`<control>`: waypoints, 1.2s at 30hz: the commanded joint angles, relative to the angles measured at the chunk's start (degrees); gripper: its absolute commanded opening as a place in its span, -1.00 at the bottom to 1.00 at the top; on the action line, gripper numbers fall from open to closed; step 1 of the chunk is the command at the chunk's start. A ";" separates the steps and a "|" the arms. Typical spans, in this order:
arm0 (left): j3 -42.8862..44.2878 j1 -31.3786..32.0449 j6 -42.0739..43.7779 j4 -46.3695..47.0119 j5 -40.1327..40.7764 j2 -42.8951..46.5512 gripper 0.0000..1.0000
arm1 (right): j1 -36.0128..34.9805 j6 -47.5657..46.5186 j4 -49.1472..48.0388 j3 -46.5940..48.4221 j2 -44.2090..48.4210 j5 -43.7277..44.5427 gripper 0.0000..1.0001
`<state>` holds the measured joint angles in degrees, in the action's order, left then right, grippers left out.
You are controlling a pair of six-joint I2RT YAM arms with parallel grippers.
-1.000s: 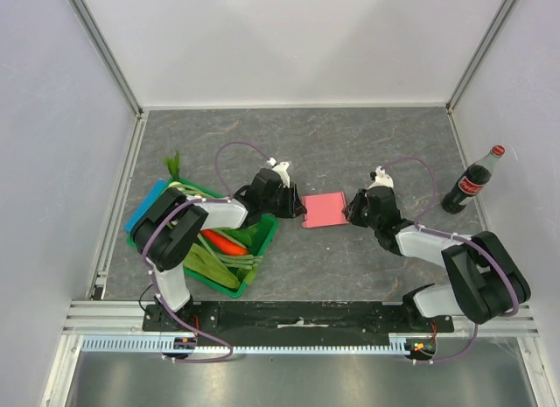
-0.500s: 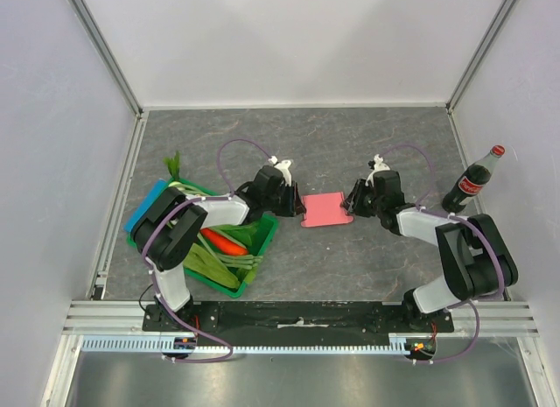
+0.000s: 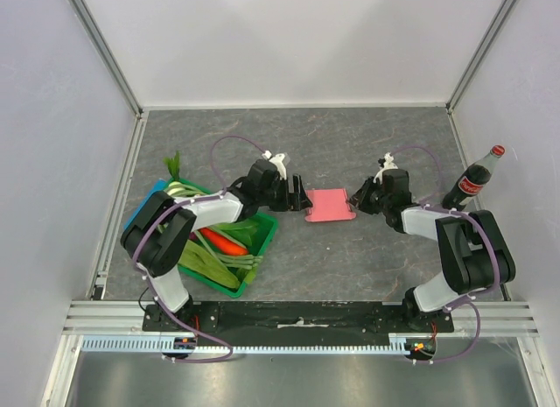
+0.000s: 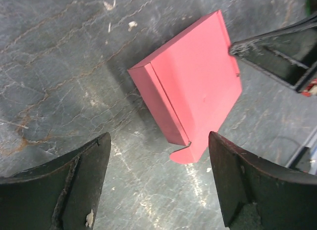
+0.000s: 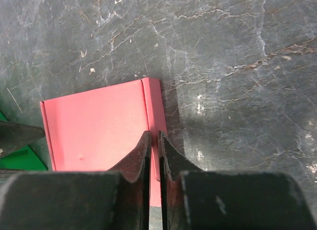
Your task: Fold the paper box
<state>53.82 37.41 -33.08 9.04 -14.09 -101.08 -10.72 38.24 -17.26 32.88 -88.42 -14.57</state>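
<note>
The pink paper box lies flat on the grey table between my two grippers. In the left wrist view the paper box shows a raised left side wall and a small rounded tab at its near corner. My left gripper stands wide open just left of it, and the left gripper holds nothing between its fingers. My right gripper is at the box's right edge. In the right wrist view the right gripper is nearly closed, pinching the narrow right side strip of the paper box.
A green crate of vegetables sits left of the box, under the left arm, with a blue piece at its far left. A cola bottle stands at the right wall. Enclosure walls ring the table.
My left gripper has sprung wide open and let go of the box's left side. The right gripper opened a little, then closed on the box's right edge. The box slid slightly right.
</note>
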 commanded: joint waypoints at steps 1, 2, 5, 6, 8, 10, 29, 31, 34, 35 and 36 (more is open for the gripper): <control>-1.00 -1.20 -7.42 5.27 -5.93 2.73 0.72 | 2.28 0.08 4.69 -2.30 -2.02 2.53 -0.78; -1.09 -1.28 -8.74 6.68 -7.08 2.29 0.73 | 2.54 0.17 4.69 -2.21 -2.19 2.27 -0.77; -0.65 -1.29 -14.10 11.34 -9.90 -1.13 0.75 | 2.81 0.26 4.69 -1.68 -3.07 1.21 -0.78; -0.65 -1.29 -15.25 14.57 -11.04 -3.14 0.75 | 3.07 0.34 4.51 -1.51 -3.33 0.43 -0.78; -0.39 -1.29 -18.24 16.79 -11.14 -5.00 0.75 | 3.07 0.26 4.34 -1.51 -3.51 0.24 -0.78; 1.10 -1.29 -19.12 17.50 -11.14 -7.11 0.75 | 3.08 0.17 4.07 -1.68 -3.42 0.15 -0.78; 2.69 -6.82 -30.89 10.83 -18.51 -2.38 -0.47 | -9.80 -20.11 23.48 11.23 10.01 12.94 0.48; 1.20 -8.66 -35.11 9.60 -20.71 -0.71 -0.46 | -14.48 -25.02 24.72 12.55 13.53 17.36 0.71; -0.91 -10.33 -41.17 7.84 -22.82 2.46 -0.45 | -22.22 -30.14 24.11 12.21 17.13 22.02 0.77; -1.43 -10.77 -42.75 7.66 -23.87 2.90 -0.45 | -26.15 -34.07 23.68 12.03 17.93 23.60 0.79; -2.22 -11.65 -45.90 7.75 -26.75 3.69 -0.45 | -27.85 -35.59 23.41 11.42 19.67 26.75 0.79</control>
<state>53.82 27.44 -67.05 18.74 -32.82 -101.82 -31.59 15.20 3.75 43.83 -73.30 0.69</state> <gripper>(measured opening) 0.361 0.888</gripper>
